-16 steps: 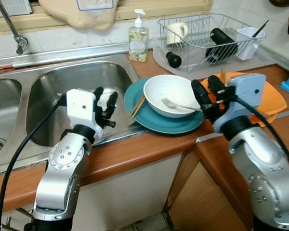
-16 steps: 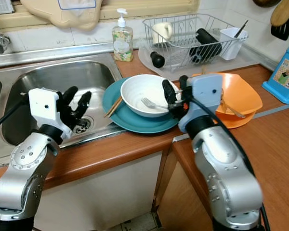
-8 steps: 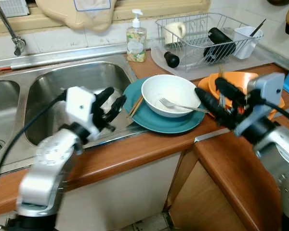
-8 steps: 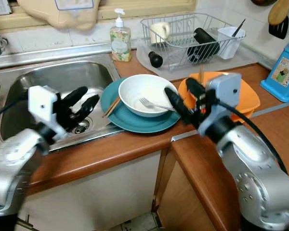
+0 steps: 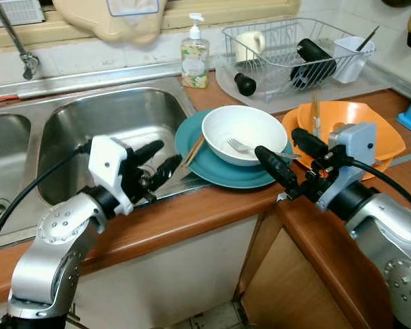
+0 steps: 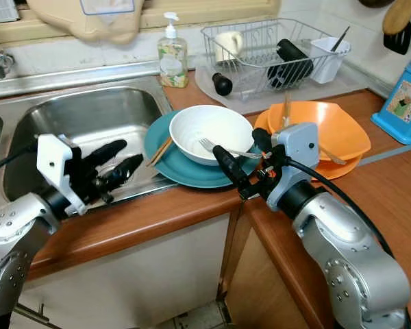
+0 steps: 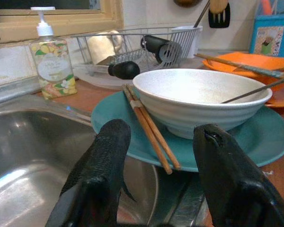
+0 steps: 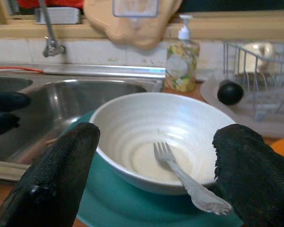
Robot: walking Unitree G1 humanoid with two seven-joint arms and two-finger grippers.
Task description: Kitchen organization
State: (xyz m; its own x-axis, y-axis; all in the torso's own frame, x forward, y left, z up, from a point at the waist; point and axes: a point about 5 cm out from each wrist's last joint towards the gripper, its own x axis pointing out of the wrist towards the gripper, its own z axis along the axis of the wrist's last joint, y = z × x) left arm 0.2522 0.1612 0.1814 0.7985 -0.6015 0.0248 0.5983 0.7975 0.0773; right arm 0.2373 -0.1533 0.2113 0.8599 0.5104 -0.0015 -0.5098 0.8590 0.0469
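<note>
We judge that we are at the approach step: nothing is grasped yet. Our right gripper (image 6: 241, 164) has its two fingers spread wide, one finger lying at about 5 o'clock of the white bowl (image 6: 209, 133), near its rim. Our left gripper (image 5: 154, 164) is also released, hovering over the sink edge at 9 o'clock of the teal plate (image 5: 222, 171).

The bowl sits in the middle of the plate on the wooden counter (image 5: 185, 219). It is glazed ceramic, round and deep, with fine ridges inside. A metal fork (image 8: 180, 172) leans in it, the handle over the rim toward 4 o'clock. Two wooden chopsticks (image 7: 149, 130) rest on the plate at the bowl's 9 o'clock.

The next move, we think, calls for closing on the fork's handle firmly, because metal is slippery and the fork may slide out.
</note>
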